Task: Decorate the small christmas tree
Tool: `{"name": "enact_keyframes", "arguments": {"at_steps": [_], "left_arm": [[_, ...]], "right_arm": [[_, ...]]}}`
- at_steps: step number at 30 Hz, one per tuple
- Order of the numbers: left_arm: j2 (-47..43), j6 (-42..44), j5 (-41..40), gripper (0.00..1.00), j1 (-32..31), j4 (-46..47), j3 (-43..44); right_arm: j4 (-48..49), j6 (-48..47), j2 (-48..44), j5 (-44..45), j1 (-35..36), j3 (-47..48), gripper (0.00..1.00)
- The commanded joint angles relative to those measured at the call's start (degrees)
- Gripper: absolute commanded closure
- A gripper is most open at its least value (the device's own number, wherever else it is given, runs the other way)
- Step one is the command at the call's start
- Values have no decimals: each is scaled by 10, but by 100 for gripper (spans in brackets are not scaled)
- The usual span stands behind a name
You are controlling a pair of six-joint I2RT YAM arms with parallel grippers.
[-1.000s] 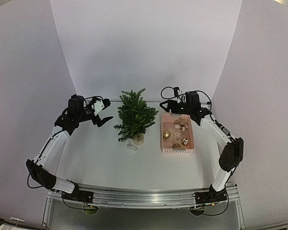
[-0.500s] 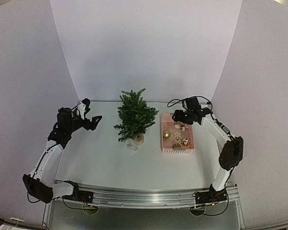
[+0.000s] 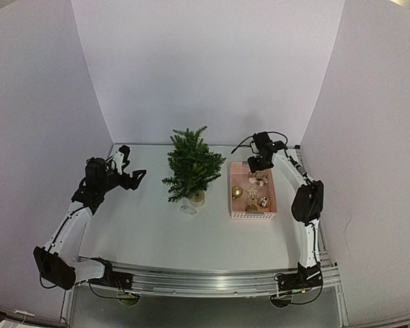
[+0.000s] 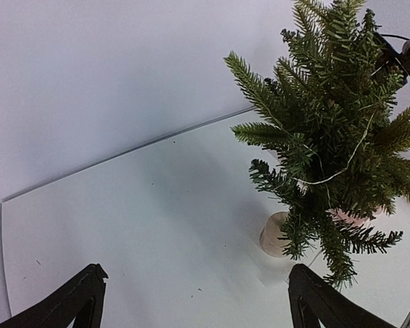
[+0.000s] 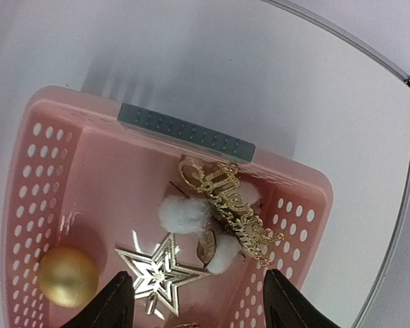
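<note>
**Tree bare, right arm over the basket**

- Table (image 3: 143, 225): white, with both arms on it.
- The small christmas tree (image 3: 191, 167) stood upright mid-table towards the back, between the arms and just left of the pink basket (image 3: 234, 205). No ornaments showed on it, only a thin pale wire through the branches.
- Handling, my read: light and top-heavy on a small pale base (image 4: 273, 236), so it should tip easily. The needles look bristly and springy. I'd steady it low at the trunk or base and hang pieces on the outer branch tips.
- Left gripper (image 4: 195, 287): fingers spread wide and holding nothing, left of the tree and well apart from it.
- Right gripper (image 5: 195, 294): fingers apart over the basket's far end, nothing between them.
- In the basket: gold ball (image 5: 67, 275), gold star (image 5: 160, 268), white cotton puffs (image 5: 184, 213) and a gold script ornament (image 5: 229, 208).
- Writing: only that cursive piece (too small and angled to read). No brands or labels seen.
</note>
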Motion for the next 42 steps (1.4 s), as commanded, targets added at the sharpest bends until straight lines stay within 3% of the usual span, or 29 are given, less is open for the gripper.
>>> {"name": "enact_keyframes", "arguments": {"at_steps": [1,16,30,42], "left_arm": [[9,13,2,7,3,22,2],[36,12,18,8,3,23,11],[44,15,28,8,3,27,16],[41,21,29,8,3,26,15]], "right_arm": [[-68,-92,50,-8,-23,56,39],[-74,-159,137,-40,-46,142,41],[-74,-171,164,-88,-63,154,51],[-77,-170,149,-128,-64,137,72]]}}
